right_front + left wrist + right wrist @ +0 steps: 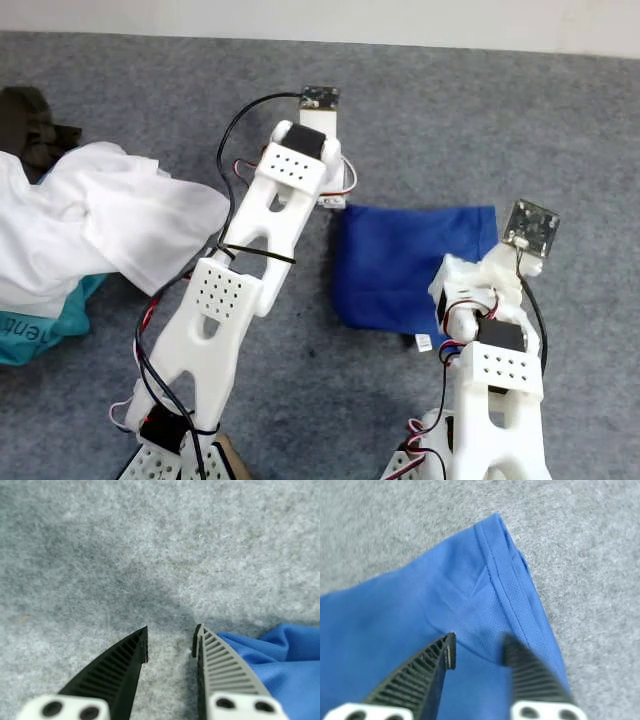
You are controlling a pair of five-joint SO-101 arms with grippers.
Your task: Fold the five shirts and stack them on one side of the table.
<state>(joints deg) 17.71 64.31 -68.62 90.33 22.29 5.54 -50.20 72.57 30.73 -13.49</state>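
grippers both parted, empty: left gripper [172, 630] beside one blue shirt [410, 265], right gripper [480, 637] over it (three more shirts [90, 230] heaped).

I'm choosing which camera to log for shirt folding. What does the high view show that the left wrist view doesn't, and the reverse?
High view adds: a heaped white shirt, a teal shirt partly under it, a dark garment beyond, plus the left arm and the right arm. Left wrist view adds: the left gripper open, its ribbed fingers over bare surface beside the cloth. Shared: the blue shirt and the grey table.
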